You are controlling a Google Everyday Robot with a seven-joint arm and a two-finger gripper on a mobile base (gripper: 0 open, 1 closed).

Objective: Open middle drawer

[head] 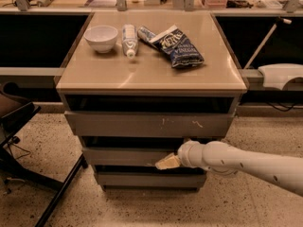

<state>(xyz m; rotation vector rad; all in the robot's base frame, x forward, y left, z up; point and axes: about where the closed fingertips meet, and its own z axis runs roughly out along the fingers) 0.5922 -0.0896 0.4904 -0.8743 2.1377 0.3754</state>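
The middle drawer (128, 156) is the grey plain front in the drawer stack under the tan tabletop, between the scratched top front (147, 124) and the bottom front (142, 179). It stands out slightly, with a dark gap above it. My gripper (166, 162) reaches in from the right on a white arm and its pale tip lies against the middle drawer's front, at its lower right part.
On the tabletop (142, 74) stand a white bowl (101, 37), a lying bottle (129, 39) and a blue chip bag (176, 45). A black chair base (28, 141) is at the left. A white object (280, 74) rests on the right ledge.
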